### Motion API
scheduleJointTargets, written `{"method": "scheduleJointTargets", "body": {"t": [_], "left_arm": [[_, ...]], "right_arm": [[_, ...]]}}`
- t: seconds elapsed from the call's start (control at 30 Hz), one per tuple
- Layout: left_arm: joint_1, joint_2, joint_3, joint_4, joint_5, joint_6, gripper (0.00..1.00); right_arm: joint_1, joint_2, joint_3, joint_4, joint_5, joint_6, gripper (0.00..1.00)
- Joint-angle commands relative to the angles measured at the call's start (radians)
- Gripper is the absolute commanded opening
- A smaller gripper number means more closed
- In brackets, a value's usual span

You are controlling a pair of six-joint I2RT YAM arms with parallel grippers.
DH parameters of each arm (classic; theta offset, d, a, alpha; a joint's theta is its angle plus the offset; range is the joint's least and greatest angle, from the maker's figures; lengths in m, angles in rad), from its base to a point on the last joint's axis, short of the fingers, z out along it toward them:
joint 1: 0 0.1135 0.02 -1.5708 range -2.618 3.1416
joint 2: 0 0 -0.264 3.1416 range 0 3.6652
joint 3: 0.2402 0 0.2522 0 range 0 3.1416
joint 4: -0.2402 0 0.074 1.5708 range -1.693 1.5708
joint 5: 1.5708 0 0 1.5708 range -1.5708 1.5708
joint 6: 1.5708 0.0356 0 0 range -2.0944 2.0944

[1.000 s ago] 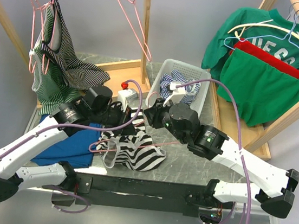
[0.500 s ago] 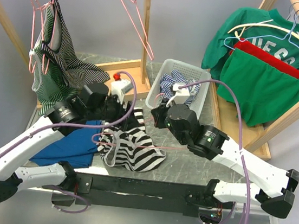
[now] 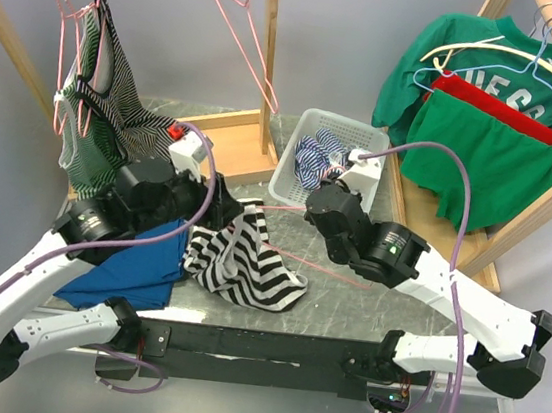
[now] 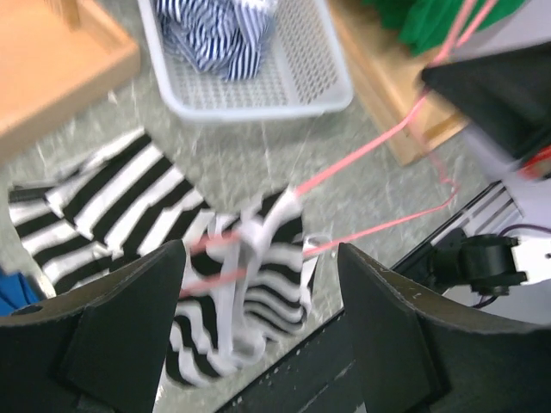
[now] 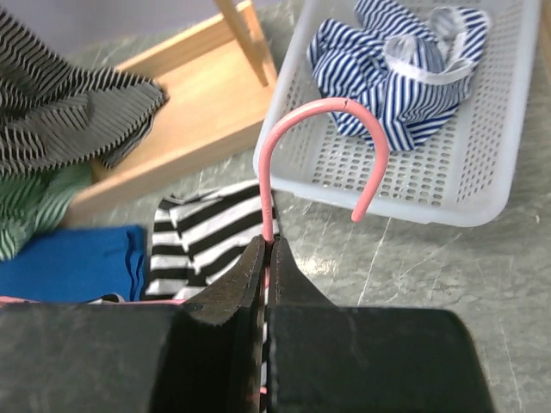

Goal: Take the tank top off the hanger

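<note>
The right gripper (image 5: 267, 249) has its jaws clamped on the pink hanger (image 5: 320, 102). The left gripper (image 4: 258, 258) holds its jaws apart above the striped tank top (image 3: 248, 269), which lies on the desk (image 3: 345, 298) with its straps on the wire. Next, I reckon, pinch a strap free.

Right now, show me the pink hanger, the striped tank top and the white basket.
pink hanger (image 5: 320, 104), right wrist view, top of its hook.
striped tank top (image 3: 253, 274), top external view, middle of the fabric.
white basket (image 5: 439, 172), right wrist view, bare perforated floor.
</note>
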Motion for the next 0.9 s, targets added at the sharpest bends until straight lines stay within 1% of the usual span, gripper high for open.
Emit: {"method": "scheduleJointTargets", "body": {"t": [0.0,0.13,0.3,0.37,0.5,0.53,0.6,0.63,0.7,0.73,0.8,0.83,0.87], "left_arm": [[-0.014,-0.007,-0.057,0.021,-0.022,-0.045,0.77],[-0.031,-0.009,-0.084,0.069,-0.023,-0.079,0.76],[-0.070,0.020,-0.113,0.141,-0.033,-0.104,0.75],[-0.086,0.036,-0.127,0.167,-0.046,-0.113,0.73],[-0.144,0.074,-0.149,0.210,-0.108,-0.127,0.70],[-0.153,0.079,-0.155,0.216,-0.165,-0.137,0.68],[-0.178,0.088,-0.178,0.233,-0.215,-0.145,0.68],[-0.184,0.089,-0.186,0.242,-0.256,-0.157,0.65],[-0.201,0.091,-0.205,0.267,-0.292,-0.165,0.61],[-0.207,0.092,-0.207,0.265,-0.336,-0.174,0.53],[-0.219,0.091,-0.206,0.253,-0.378,-0.180,0.49],[-0.221,0.086,-0.204,0.250,-0.391,-0.185,0.40],[-0.224,0.079,-0.202,0.245,-0.413,-0.185,0.35]], "right_arm": [[-0.004,0.022,0.081,-0.045,0.122,0.088,0.00],[-0.012,0.052,0.113,-0.071,0.127,0.105,0.00],[-0.013,0.055,0.119,-0.046,0.102,0.088,0.00],[-0.013,0.057,0.121,-0.042,0.098,0.088,0.00],[-0.016,0.049,0.112,-0.019,0.073,0.074,0.00],[-0.016,0.046,0.107,-0.007,0.070,0.070,0.00],[-0.016,0.046,0.107,0.001,0.063,0.060,0.00],[-0.016,0.048,0.107,0.001,0.053,0.057,0.00],[-0.016,0.049,0.107,0.004,0.050,0.051,0.00],[-0.016,0.048,0.105,0.004,0.050,0.051,0.00],[-0.015,0.049,0.105,-0.003,0.050,0.051,0.00],[-0.016,0.048,0.105,-0.003,0.050,0.051,0.00],[-0.015,0.045,0.099,-0.002,0.050,0.053,0.00]]}}
